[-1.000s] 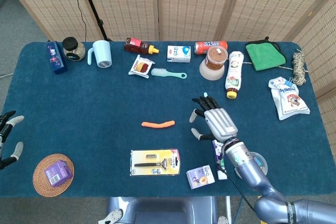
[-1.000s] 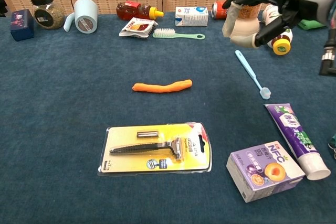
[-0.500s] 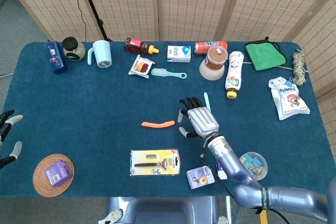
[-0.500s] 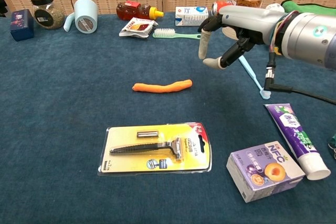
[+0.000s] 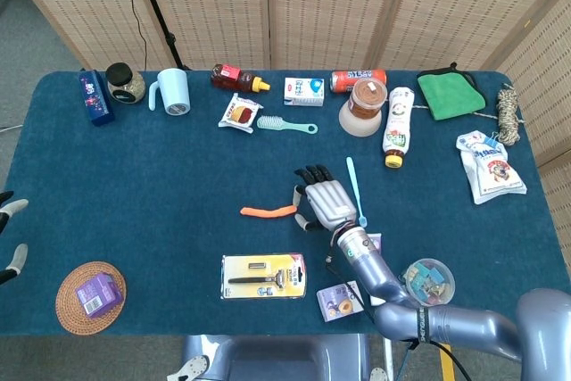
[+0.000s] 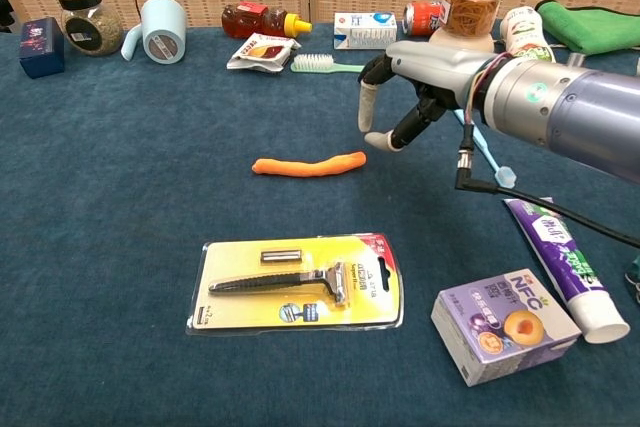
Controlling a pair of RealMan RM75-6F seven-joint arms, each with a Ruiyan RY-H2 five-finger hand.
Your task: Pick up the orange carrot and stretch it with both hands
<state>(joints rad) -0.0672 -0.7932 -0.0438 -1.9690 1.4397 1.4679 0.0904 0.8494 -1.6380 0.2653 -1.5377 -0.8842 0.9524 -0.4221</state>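
The orange carrot (image 5: 268, 211) (image 6: 309, 164) lies flat on the blue table, a thin, slightly curved strip. My right hand (image 5: 321, 199) (image 6: 408, 82) hovers open just above and right of the carrot's right end, fingers spread and pointing forward, not touching it. My left hand (image 5: 9, 238) shows only as fingertips at the far left edge of the head view, fingers apart, holding nothing, far from the carrot.
A packaged razor (image 6: 297, 282) lies in front of the carrot. A blue toothbrush (image 5: 354, 190), toothpaste tube (image 6: 563, 267) and purple box (image 6: 505, 323) lie to the right. Bottles, a mug (image 5: 172, 91), a brush and cartons line the back. A woven coaster with a purple box (image 5: 91, 295) sits front left.
My right hand has travelled left and lowered, from over the toothbrush to just beside the carrot's right end. My left hand has slid further out of the head view.
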